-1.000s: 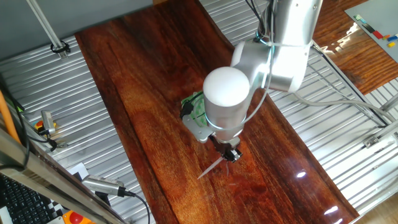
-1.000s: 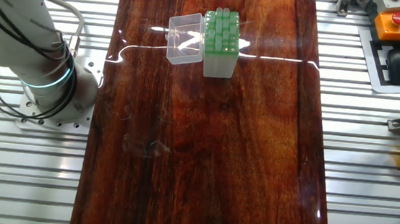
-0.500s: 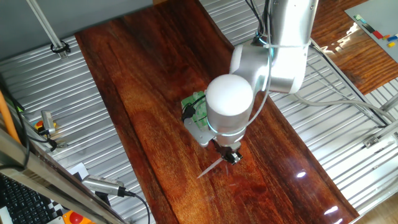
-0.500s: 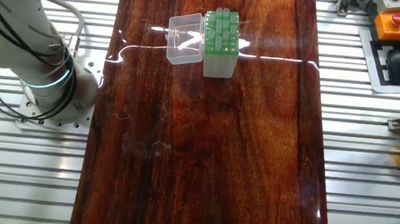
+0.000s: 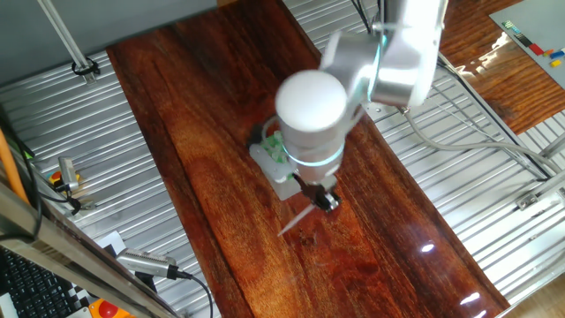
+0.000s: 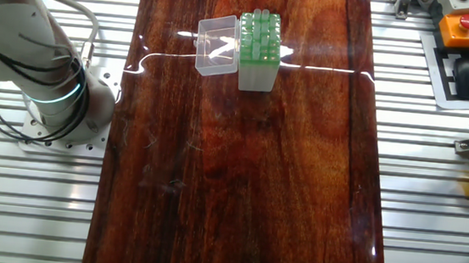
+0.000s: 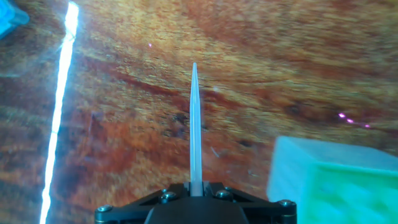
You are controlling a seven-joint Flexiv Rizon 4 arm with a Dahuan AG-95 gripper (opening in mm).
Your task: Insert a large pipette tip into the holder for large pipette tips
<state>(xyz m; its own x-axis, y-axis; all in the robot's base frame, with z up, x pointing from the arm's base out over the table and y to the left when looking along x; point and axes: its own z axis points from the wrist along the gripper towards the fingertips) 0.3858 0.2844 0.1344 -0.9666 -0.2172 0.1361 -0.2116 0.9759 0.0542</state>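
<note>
Since a second ago the arm has swung and lifted a little, so the claw [image 5: 327, 200], closed on the wide end of the tip [image 7: 194, 127], has started to carry it toward the holder [image 6: 257, 50]. The tip is thin, long and pale, pointing forward over the table [image 6: 240, 166], with the green holder just beside it

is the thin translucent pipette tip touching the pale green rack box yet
Apart. The hand view shows bare wood between the thin translucent pipette tip and the pale green rack box.
</note>
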